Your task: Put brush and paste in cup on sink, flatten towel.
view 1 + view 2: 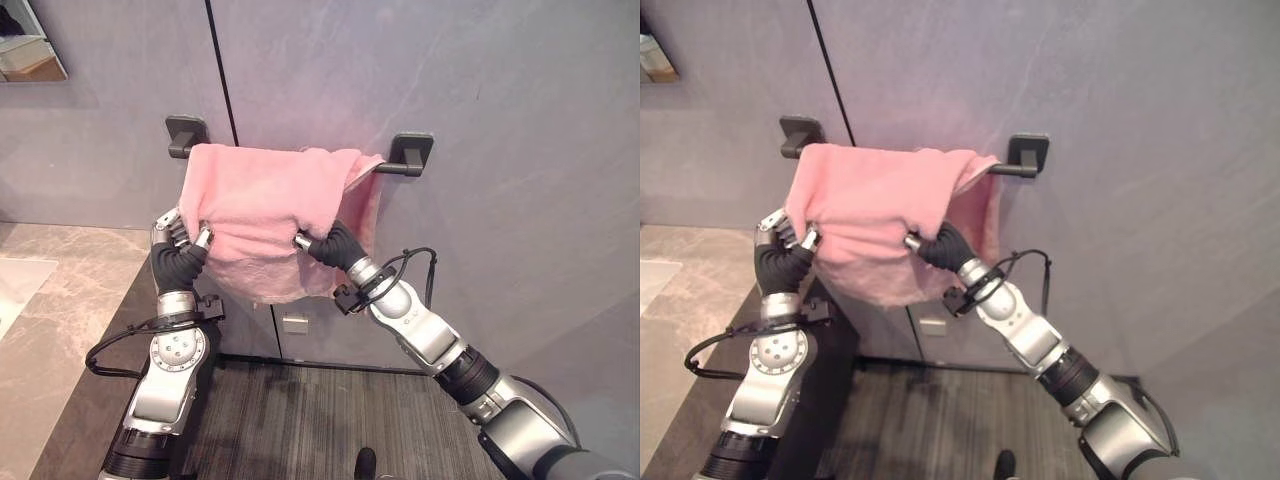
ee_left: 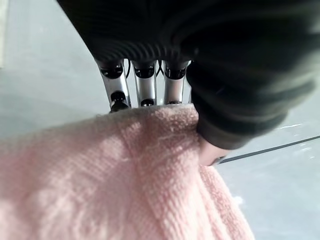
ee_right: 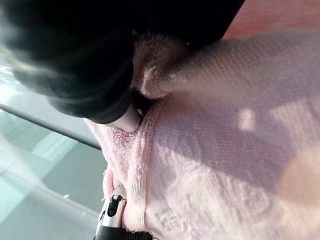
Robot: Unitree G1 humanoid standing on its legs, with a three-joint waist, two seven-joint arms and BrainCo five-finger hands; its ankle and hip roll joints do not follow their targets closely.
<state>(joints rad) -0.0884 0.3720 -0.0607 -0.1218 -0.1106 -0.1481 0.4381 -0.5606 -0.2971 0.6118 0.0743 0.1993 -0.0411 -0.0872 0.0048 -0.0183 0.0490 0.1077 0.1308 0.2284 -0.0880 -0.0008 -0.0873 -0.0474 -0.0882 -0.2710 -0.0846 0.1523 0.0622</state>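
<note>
1. Here, the grey wall [image 1: 480, 90] filled the background, with a marble tabletop [image 1: 60, 300] low on the robot's left and a dark rail [image 1: 395, 168] fixed to the wall on two brackets.
2. The towel [image 1: 270, 205] hung over that rail, bunched toward the left bracket so that the right end of the rail stood bare. It looked pink, thick and fluffy, its front layer creased and its lower edge uneven, with a paler back layer hanging beneath.
3. The left hand [image 1: 185, 235] was at the towel's lower left edge, fingers [image 2: 146, 87] curling over the hem and clenched on the cloth, as the left wrist view suggested.
4. The right hand [image 1: 325, 243] was at the lower right edge, fingers buried in the pile and pinching a fold, by the right wrist view.
5. The step in hand seemed to be flattening. It would go best if both hands drew apart along the rail evenly, keeping the hem level and easing cloth toward the bare right end, without tugging downward hard enough to slide it off.
</note>
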